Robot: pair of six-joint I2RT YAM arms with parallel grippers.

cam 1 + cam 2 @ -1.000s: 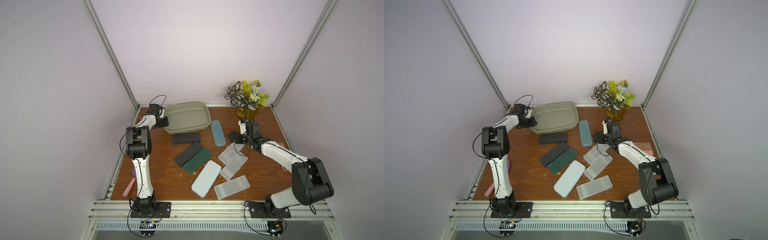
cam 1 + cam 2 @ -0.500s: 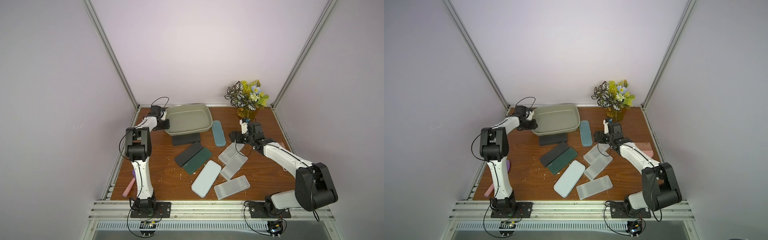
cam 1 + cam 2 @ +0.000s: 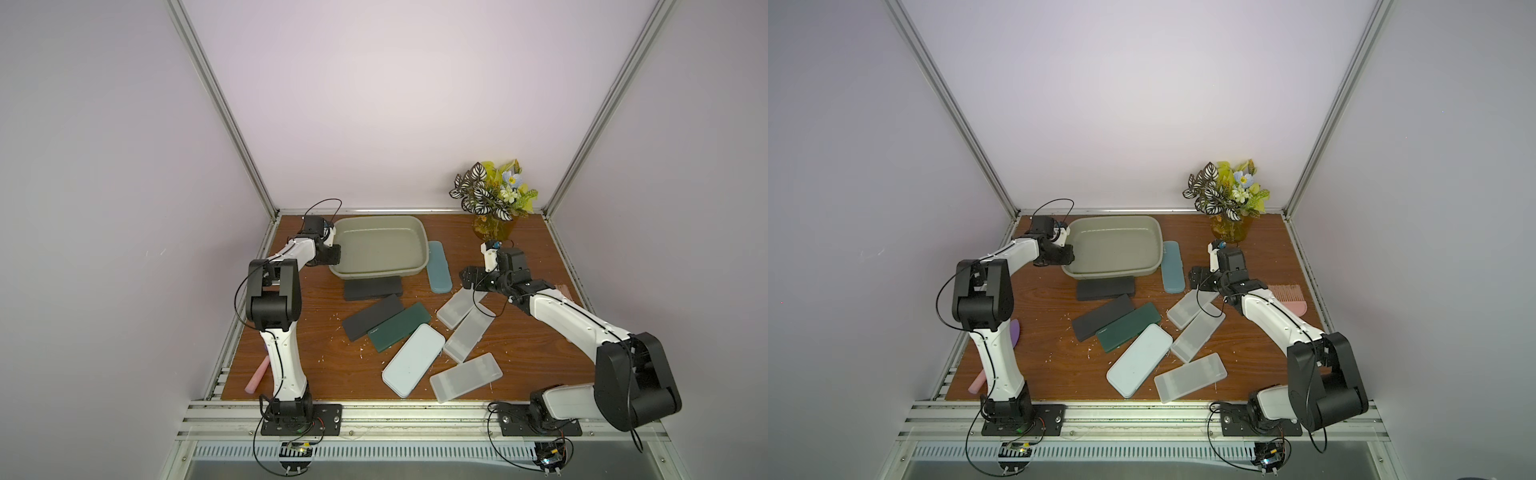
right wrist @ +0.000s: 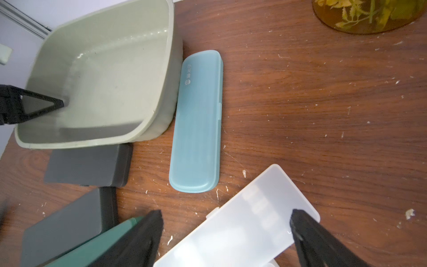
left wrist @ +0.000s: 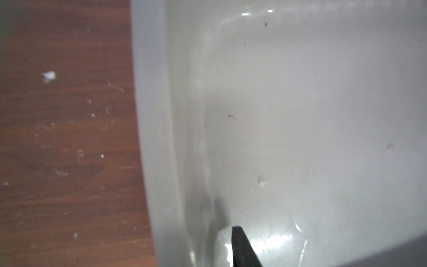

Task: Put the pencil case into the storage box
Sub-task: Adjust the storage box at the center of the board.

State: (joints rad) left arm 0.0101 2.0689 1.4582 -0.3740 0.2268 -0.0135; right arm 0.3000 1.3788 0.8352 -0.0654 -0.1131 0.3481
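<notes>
One storage box (image 3: 379, 249), eight pencil cases (image 3: 408, 360), one vase of flowers (image 3: 493, 200), one pink comb (image 3: 1290, 297)

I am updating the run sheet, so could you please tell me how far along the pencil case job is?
Done: nothing; the storage box is empty. In hand: the left gripper grips the box's side wall, and the right gripper hangs open over a translucent case, not holding it. Left: all eight cases, that one included, lie on the table outside the box.

storage box (image 3: 382, 249): open inside | black case (image 3: 372, 288) at front rim | blue case (image 3: 439, 267) alongside
</notes>
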